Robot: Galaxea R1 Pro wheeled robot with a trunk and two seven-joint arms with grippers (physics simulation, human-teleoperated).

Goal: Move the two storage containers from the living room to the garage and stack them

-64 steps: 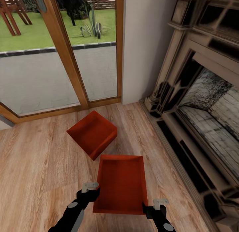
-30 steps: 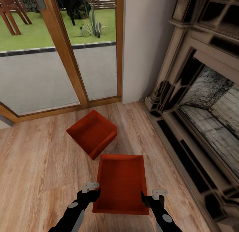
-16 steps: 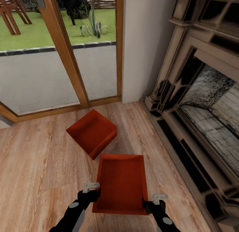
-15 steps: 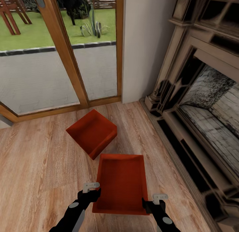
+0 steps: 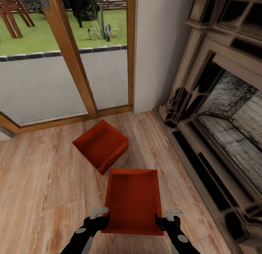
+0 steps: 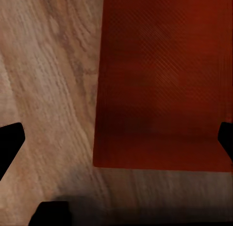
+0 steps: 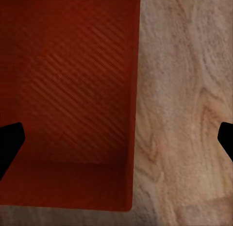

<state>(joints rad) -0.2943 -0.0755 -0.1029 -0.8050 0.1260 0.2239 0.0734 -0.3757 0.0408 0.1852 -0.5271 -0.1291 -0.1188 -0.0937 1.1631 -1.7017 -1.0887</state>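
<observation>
1. Your left gripper (image 5: 103, 218) and right gripper (image 5: 163, 220) both stand wide, straddling the near corners of the near storage container (image 5: 133, 201).
2. The far storage container (image 5: 100, 145) lies just beyond it on the wood-plank floor (image 5: 43, 181), near the glass doors (image 5: 65, 61).

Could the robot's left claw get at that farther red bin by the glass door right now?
Probably yes. The left claw sits low at the near bin's left wall, and the farther bin lies beyond it, with only bare wood floor between.
</observation>
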